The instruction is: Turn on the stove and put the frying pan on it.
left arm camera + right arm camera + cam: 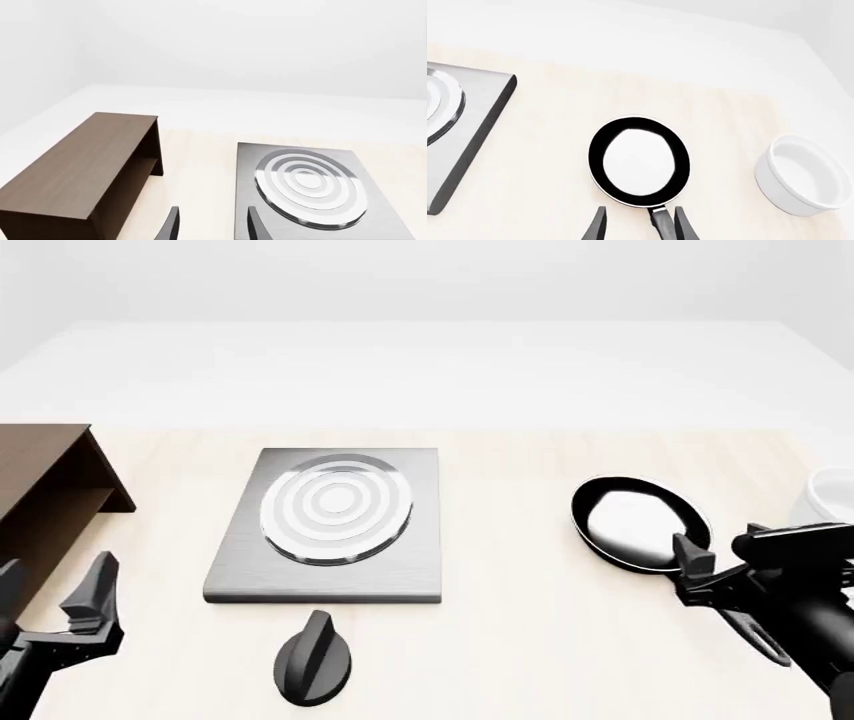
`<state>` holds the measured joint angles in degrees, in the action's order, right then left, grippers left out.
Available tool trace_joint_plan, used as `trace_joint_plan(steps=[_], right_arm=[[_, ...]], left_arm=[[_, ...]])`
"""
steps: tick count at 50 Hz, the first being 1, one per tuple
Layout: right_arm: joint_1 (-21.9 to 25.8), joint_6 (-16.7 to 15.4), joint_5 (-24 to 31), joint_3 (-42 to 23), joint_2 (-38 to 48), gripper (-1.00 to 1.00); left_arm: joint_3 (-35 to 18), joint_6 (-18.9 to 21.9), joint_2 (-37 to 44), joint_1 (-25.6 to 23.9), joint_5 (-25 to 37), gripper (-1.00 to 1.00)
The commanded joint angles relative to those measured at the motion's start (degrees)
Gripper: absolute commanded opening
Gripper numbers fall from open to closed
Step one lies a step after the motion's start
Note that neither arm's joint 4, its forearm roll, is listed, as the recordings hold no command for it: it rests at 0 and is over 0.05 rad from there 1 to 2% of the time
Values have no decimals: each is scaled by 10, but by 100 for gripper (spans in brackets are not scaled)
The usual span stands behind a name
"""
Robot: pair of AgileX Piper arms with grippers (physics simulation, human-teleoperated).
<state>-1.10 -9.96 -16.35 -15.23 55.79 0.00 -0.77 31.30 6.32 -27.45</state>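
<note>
On the table right of the stove (327,525), the frying pan (641,522) lies ungrasped; the right gripper (638,224) is held open astride its handle. Closure is judged next. The left gripper (212,225) is open, empty; knob (312,658) untouched.

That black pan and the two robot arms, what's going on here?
Two robot arms work at a table. The right gripper is open, its fingers either side of the frying pan handle, not closed on it. The pan sits on the table, right of the stove, beside a white bowl. The left gripper is open near the stove's front-left corner. The black knob is untouched.
</note>
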Motion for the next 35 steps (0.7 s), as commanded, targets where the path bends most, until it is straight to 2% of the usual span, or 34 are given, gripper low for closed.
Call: trace_joint_plan(steps=[1, 6, 7, 11, 14, 16, 22, 27, 29, 31, 35], right_arm=[[-13, -13, -61, 6, 70, 100], [-40, -30, -121, 11, 135, 100], [-46, -34, -117, 4, 140, 100], [-61, -45, -182, 15, 202, 100], [-69, -47, -182, 5, 216, 100], [-73, -48, -211, 7, 246, 100], [-78, -54, -239, 6, 279, 100], [-87, -57, -236, -4, 289, 100], [-88, -61, -264, 5, 309, 100], [-91, -61, -260, 2, 309, 100], [-100, -69, -288, 3, 335, 100]], left_arm=[[0, -10, -8, -11, 1, 100], [0, -9, -5, -12, -2, 100], [0, -9, -1, -12, -5, 100], [0, -9, -1, -13, -3, 100], [0, -9, -3, -12, -1, 100], [0, -9, -4, -11, 0, 100], [0, -7, -8, -11, 4, 100], [0, -7, -4, -10, 1, 100], [0, -6, -3, -11, 0, 100], [0, -6, 0, -11, -3, 100], [0, -6, 2, -12, -4, 100]])
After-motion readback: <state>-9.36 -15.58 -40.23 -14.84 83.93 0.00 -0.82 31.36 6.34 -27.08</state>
